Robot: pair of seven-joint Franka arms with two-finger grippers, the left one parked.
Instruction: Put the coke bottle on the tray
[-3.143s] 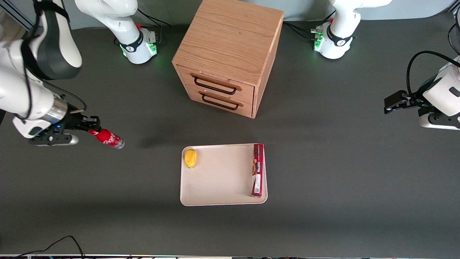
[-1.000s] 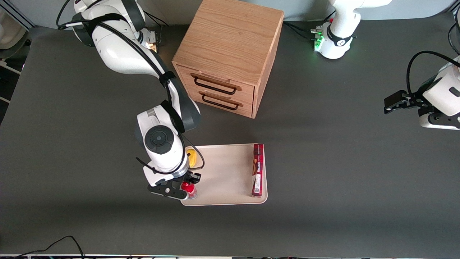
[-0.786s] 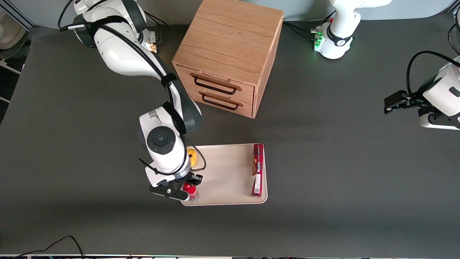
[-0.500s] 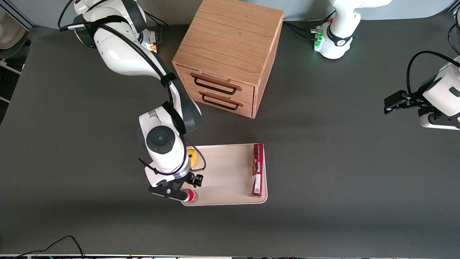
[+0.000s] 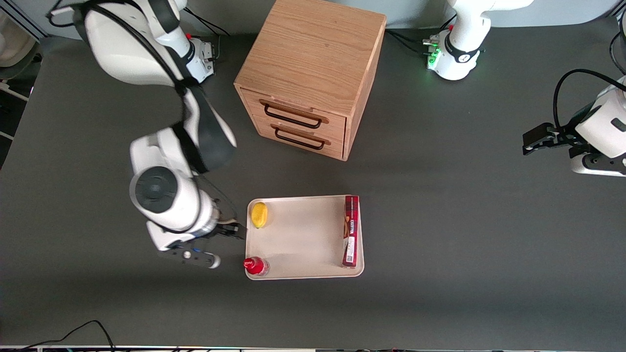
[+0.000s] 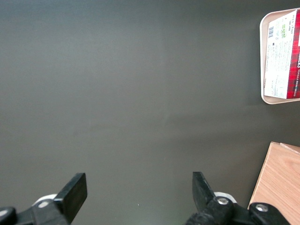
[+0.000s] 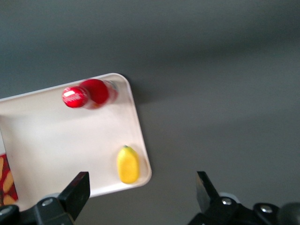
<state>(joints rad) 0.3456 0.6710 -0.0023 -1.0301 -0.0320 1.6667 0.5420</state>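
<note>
The coke bottle (image 5: 256,265), small and red with a red cap, stands upright in the tray's corner nearest the front camera, toward the working arm's end. It also shows in the right wrist view (image 7: 89,93). The cream-beige tray (image 5: 303,239) lies on the dark table in front of the cabinet and shows in the right wrist view (image 7: 56,140) too. My gripper (image 5: 237,231) hovers just off the tray's edge toward the working arm's end, apart from the bottle. In the right wrist view the gripper (image 7: 142,197) is open wide and empty.
A yellow lemon (image 5: 259,214) and a long dark-red box (image 5: 351,230) lie in the tray. A wooden two-drawer cabinet (image 5: 313,73) stands farther from the camera than the tray. The left wrist view shows the tray's rim (image 6: 263,61) and the box (image 6: 283,56).
My gripper carried the bottle to the tray, set it upright in the near corner and let go. It has since pulled away sideways off the tray toward the working arm's end.
</note>
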